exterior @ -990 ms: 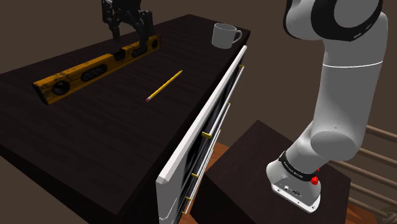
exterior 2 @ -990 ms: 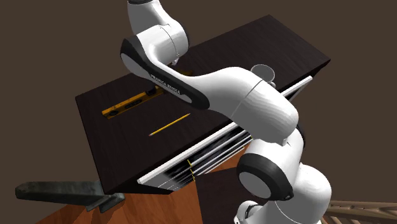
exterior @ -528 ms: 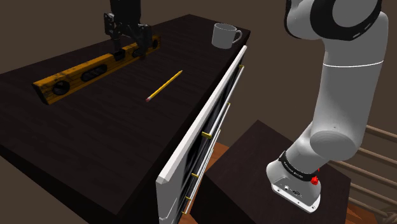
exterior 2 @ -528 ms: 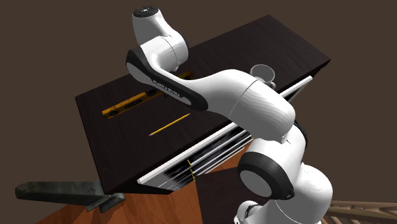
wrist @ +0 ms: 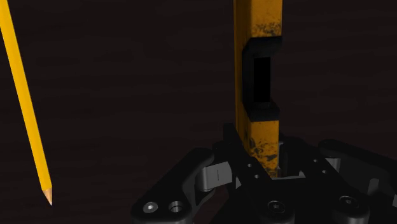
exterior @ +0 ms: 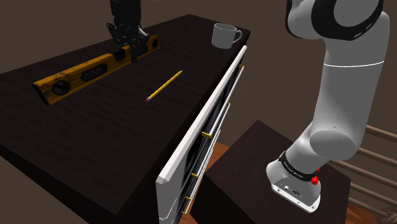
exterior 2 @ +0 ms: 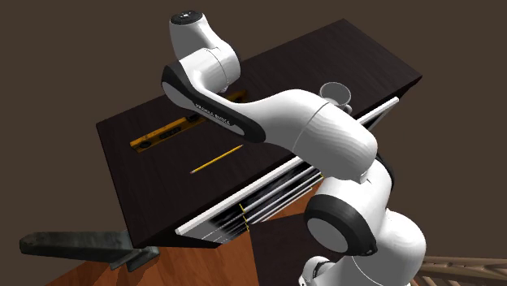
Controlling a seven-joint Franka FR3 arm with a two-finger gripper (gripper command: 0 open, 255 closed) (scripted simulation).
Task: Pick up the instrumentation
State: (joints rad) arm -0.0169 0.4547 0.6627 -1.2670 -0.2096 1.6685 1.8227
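Near the table's edge opposite the drawers, a long spirit level (exterior: 95,67) stands on its narrow edge on the dark, faintly grained table (exterior: 76,137). The black gripper (exterior: 129,51) stands over the level's half nearer the mug's corner, jaws closed against the level's 2 long sides. The wrist view gives the close detail: the level's yellow-orange face is scuffed and speckled dark, a rectangular black-framed window is cut through it, and a stretch of its body beyond the window sits between the grey pads (wrist: 217,175). It also shows the pale, sharpened tip of the slim yellow pencil (exterior: 164,86), which lies apart from the level, toward the drawer edge. The shoulder view shows the level's whole length with round dark holes at its other end, a plain white mug (exterior: 224,35) by the table's far corner on the drawer side, and a white drawer front (exterior: 203,124) with thin brass-coloured handles. In the second exterior view the smooth white arm (exterior 2: 309,130) arches over the table, covering part of the level.
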